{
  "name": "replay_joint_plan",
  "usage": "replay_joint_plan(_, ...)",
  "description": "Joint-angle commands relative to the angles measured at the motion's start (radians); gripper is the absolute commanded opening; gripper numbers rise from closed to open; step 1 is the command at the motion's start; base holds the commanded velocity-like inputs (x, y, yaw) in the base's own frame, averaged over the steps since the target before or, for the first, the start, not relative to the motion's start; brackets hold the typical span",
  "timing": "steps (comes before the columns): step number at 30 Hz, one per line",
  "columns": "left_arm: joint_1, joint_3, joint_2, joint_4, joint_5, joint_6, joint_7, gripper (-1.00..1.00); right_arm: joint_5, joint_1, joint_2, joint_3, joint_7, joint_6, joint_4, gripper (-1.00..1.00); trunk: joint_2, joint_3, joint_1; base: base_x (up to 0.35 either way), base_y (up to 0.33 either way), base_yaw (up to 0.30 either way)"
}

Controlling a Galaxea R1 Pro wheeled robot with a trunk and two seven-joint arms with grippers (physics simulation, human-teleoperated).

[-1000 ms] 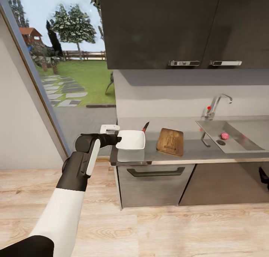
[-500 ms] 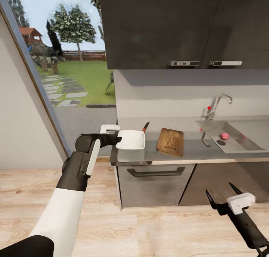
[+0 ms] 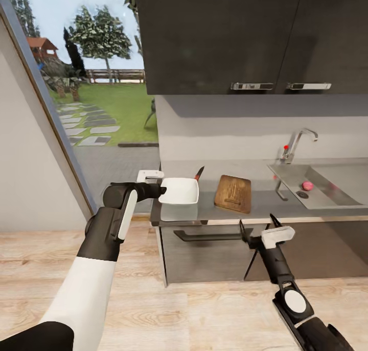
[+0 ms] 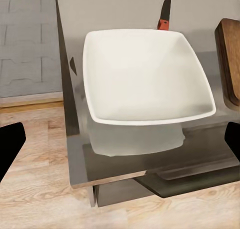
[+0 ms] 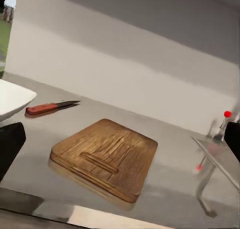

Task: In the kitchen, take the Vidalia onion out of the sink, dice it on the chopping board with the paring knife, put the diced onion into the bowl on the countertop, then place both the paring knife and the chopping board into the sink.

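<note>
Sink (image 3: 327, 200) set into the right part of the countertop (image 3: 260, 205); in it, a small pinkish-red round onion (image 3: 306, 185) lying just beside the dark drain hole (image 3: 302, 194). Sink's right end cut off by the picture edge. Faucet (image 3: 298, 142) with red knob at the sink's back left corner. Bowl (image 3: 179, 191) white, squarish, empty, standing at the countertop's left end near the front edge; left wrist view shows its bare inside (image 4: 145, 74), nothing in it. Knife (image 3: 199, 173) lies behind the bowl's far right corner, reddish handle toward the bowl, dark blade pointing away to the wall; its handle end is partly hidden by the bowl rim in head view, right wrist view shows it whole (image 5: 51, 108) flat on the counter. Board (image 3: 233, 193) lies flat right of the bowl, apart from it, between bowl and sink, nothing on it; handle slot toward the front edge.

Left gripper (image 3: 162, 190) level with the counter's left end, just at the bowl's left rim; contact with rim can't be told, too small. Fingers spread wide in the left wrist view, dark tips at both picture edges (image 4: 10, 146), nothing between them but the bowl ahead. Right gripper (image 3: 258, 228) raised in front of the cabinet below the board, fingers parted, holding nothing; one fingertip (image 5: 9, 144) dark and blurred in the right wrist view, cut off by the frame. Drawer handle (image 3: 212, 235) partly hidden behind the right gripper. Upper cabinets (image 3: 245, 39) dark, tops cut off
</note>
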Motion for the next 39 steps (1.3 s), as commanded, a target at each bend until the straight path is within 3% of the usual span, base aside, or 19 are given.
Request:
replay_joint_plan(1, -0.001, 0.0, 0.0, -0.001, -0.001, 0.004, -0.002, 1.0, -0.004, -0.011, -0.001, 0.003, -0.006, 0.014, 0.0, 1.0, -0.002, -0.002, 0.001, 0.0, 0.0, 0.0)
replay_joint_plan(2, -0.001, 0.0, 0.0, -0.001, -0.001, 0.005, -0.002, 1.0, -0.016, -0.02, 0.0, 0.003, -0.003, 0.025, 0.0, 1.0, -0.002, -0.002, 0.001, 0.0, 0.0, 0.0)
replay_joint_plan(5, -0.001, 0.0, 0.0, -0.001, -0.001, 0.005, -0.002, 1.0, -0.114, -0.085, 0.0, 0.002, 0.026, 0.102, 0.0, 1.0, -0.002, -0.002, 0.001, 0.0, 0.0, 0.0)
replay_joint_plan(6, -0.001, 0.0, 0.0, -0.001, -0.001, 0.005, -0.002, 1.0, -0.163, -0.134, 0.001, 0.0, 0.034, 0.184, 0.0, 1.0, -0.002, -0.002, 0.001, 0.0, 0.0, 0.0)
replay_joint_plan(10, -0.001, 0.0, 0.0, 0.0, -0.001, 0.005, -0.002, 1.0, -0.212, -0.18, 0.001, -0.017, 0.038, 0.308, 0.0, 1.0, -0.002, -0.002, 0.001, 0.0, 0.0, 0.0)
replay_joint_plan(12, -0.001, -0.006, -0.003, -0.001, -0.001, 0.004, -0.002, 1.0, -0.244, -0.241, 0.0, -0.026, 0.04, 0.516, 0.0, 1.0, -0.002, -0.002, 0.001, 0.0, 0.0, 0.0)
replay_joint_plan(20, -0.001, -0.015, -0.003, -0.001, -0.001, 0.004, -0.002, 1.0, -0.248, -0.253, -0.001, -0.029, 0.049, 0.548, 0.0, 1.0, -0.002, -0.002, 0.001, 0.0, 0.0, 0.0)
replay_joint_plan(24, -0.001, -0.016, -0.003, -0.002, -0.001, 0.002, 0.0, 1.0, -0.249, -0.255, -0.001, -0.107, 0.051, 0.526, 0.0, 1.0, -0.002, -0.002, 0.001, 0.0, 0.048, -0.016)
replay_joint_plan(32, -0.001, -0.017, -0.003, -0.002, -0.001, 0.002, 0.0, 1.0, -0.25, -0.255, -0.001, -0.151, 0.051, 0.525, 0.0, 1.0, -0.002, -0.002, 0.001, 0.0, 0.275, -0.196)
replay_joint_plan(39, -0.001, -0.017, -0.003, -0.002, -0.001, 0.002, 0.0, 1.0, -0.249, -0.255, -0.001, -0.155, 0.051, 0.524, 0.0, 1.0, -0.002, -0.002, 0.001, 0.0, 0.32, -0.278)
